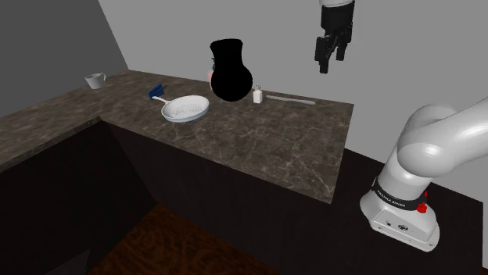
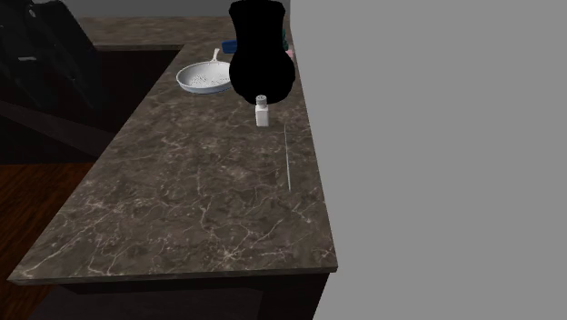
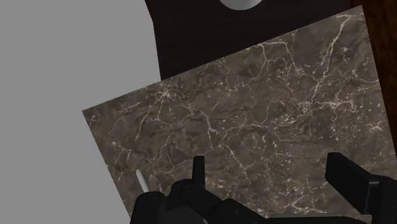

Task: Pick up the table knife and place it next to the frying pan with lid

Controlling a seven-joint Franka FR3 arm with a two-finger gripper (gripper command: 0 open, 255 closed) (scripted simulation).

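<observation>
The table knife (image 1: 289, 98) is a thin pale blade lying flat on the dark marble counter (image 1: 258, 144), close along the grey wall. It appears as a fine line (image 2: 287, 156) in the second exterior view. A white frying pan (image 1: 185, 108) (image 2: 204, 78) rests further along the counter, past a small white shaker (image 1: 257, 95) (image 2: 263, 111). My black gripper (image 1: 331, 62) hangs high above the knife's end of the counter, open and holding nothing. In the wrist view its fingers (image 3: 347, 175) stand wide apart, with the knife's tip (image 3: 141, 180) off to one side of the gripper (image 3: 273, 175).
A tall black shape (image 1: 229, 72) (image 2: 259, 55) stands between the pan and the shaker. A blue object (image 1: 156, 91) lies behind the pan's handle. A white cup (image 1: 95, 80) sits at the far corner. The counter drops off at its front edge and near my stand.
</observation>
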